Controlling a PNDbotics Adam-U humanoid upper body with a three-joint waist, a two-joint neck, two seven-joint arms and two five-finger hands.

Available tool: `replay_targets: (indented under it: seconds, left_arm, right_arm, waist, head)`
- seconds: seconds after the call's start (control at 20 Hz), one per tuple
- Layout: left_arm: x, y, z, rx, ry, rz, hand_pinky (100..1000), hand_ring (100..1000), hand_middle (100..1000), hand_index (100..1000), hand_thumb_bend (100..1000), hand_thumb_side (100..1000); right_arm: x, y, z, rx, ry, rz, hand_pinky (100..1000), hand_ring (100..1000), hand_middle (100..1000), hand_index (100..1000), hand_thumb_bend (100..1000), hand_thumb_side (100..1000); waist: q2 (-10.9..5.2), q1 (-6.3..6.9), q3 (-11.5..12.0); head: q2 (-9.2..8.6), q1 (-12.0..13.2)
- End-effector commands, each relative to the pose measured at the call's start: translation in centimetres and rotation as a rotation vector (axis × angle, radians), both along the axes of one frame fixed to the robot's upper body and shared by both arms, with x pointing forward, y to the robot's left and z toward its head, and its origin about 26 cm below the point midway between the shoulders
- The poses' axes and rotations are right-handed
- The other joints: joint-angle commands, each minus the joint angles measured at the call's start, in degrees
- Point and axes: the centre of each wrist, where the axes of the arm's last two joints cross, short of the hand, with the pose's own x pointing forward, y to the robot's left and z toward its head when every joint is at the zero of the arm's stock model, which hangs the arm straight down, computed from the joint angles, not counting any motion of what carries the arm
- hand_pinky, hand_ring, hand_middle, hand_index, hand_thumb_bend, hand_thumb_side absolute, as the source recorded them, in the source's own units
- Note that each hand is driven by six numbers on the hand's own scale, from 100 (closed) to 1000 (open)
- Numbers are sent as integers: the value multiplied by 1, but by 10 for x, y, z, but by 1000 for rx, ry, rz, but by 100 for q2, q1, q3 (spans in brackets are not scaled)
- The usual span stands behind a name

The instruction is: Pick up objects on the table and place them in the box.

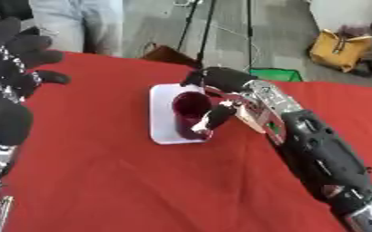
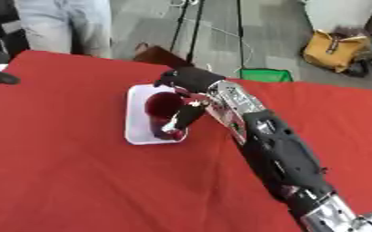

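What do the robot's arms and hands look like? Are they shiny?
Partly. The right arm has a chunky black shell, with shiny silver metal at the wrist and near the elbow, plus a small green patch on the forearm. The right hand is black with a pale, silvery thumb tip. The left hand has black fingers over silver metal parts, and its forearm is silver too.

No readable text, label or number shows anywhere, as far as these blurred views allow
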Motion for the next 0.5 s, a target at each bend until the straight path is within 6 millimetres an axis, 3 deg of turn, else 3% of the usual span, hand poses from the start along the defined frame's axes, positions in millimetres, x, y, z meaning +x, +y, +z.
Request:
replay_targets:
  seconds: [0.05,0.1,0.5]
  left_arm:
    - [-4,-1,8,-2,-31,-13,656,761,746,929,665,538]
    - [-4,-1,8,-2,-31,-12,657,761,746,929,666,535]
    - [-4,4,6,3,-27,14,656,765,746,928,665,535]
  right_arm:
    - [-4,-7,24,72,-109,1,928,878,893,939,795,747]
    - [-5,-8,25,92,-122,0,874,847,885,938,753,730]
    - [-31,-31,66,418,-229,14,734,783,866,937,698,686]
  waist:
    - [-139,60,-21]
    - [-140,63,-30]
    - [-191,133,-374]
  head:
    - [-69,7]
    - [-69,13]
    - [-47,190]
